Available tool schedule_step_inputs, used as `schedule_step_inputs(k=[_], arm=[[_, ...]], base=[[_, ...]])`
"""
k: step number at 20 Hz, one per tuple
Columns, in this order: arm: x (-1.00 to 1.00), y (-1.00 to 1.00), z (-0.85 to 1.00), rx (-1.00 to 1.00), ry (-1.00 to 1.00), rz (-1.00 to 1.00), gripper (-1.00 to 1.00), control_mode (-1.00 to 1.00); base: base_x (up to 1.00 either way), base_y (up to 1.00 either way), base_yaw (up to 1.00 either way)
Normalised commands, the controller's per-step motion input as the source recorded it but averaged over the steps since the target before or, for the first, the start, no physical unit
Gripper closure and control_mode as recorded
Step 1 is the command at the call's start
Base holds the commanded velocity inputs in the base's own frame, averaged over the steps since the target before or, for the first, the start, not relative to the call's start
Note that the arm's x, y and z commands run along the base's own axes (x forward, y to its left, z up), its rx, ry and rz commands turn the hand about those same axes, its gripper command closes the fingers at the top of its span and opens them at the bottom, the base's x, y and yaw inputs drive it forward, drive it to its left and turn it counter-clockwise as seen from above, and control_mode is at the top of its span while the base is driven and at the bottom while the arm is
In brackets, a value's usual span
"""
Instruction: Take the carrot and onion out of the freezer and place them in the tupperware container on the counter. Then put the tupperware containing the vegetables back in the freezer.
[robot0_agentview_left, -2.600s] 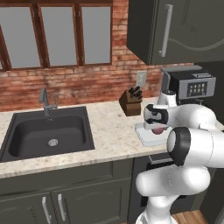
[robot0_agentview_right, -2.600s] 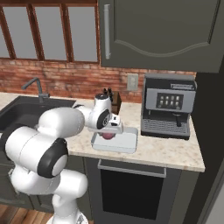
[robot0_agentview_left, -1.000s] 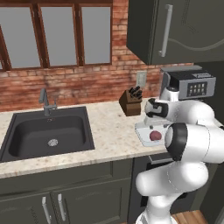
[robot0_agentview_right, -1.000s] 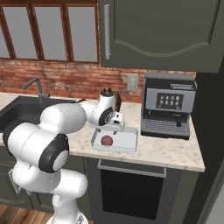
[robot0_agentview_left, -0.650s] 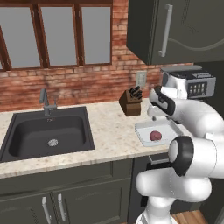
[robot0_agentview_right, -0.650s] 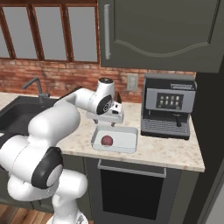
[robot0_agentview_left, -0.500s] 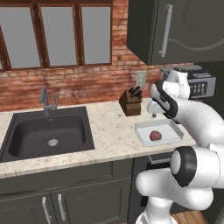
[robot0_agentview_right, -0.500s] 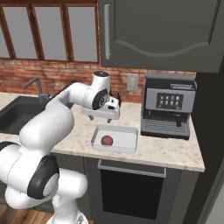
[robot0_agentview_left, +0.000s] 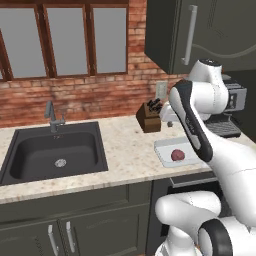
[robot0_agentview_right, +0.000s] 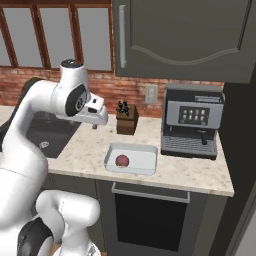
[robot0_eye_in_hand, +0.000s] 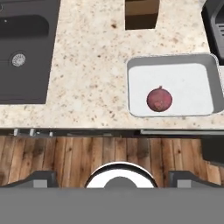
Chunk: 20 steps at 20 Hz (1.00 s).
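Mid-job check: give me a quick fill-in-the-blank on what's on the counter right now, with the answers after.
1. The onion lies inside the ____.
2. The tupperware container sits between the black sink and the ____.
3. The wooden knife block stands on the counter against the ____ wall.
4. The gripper hangs above the counter with its jaws ____.

Missing words: tupperware container; coffee machine; brick; open
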Motion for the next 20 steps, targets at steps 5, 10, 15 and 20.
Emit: schedule_step_inputs(k=[5, 10, 15, 20], arm=[[-0.61, 0.23, 0.51, 0.00, -0.21, 0.00, -1.00, -1.00], [-0.35, 0.00, 0.40, 0.00, -0.14, 0.00, -1.00, -1.00], [-0.37, 0.00, 0.47, 0.00, -0.12, 0.00, -1.00, -1.00], [-0.54, -0.01, 0.11, 0.00, -0.18, 0.00, -1.00, -1.00]], base=[[0.00, 0.00, 0.00], [0.00, 0.00, 0.00], [0.00, 0.00, 0.00], [0.00, 0.00, 0.00]])
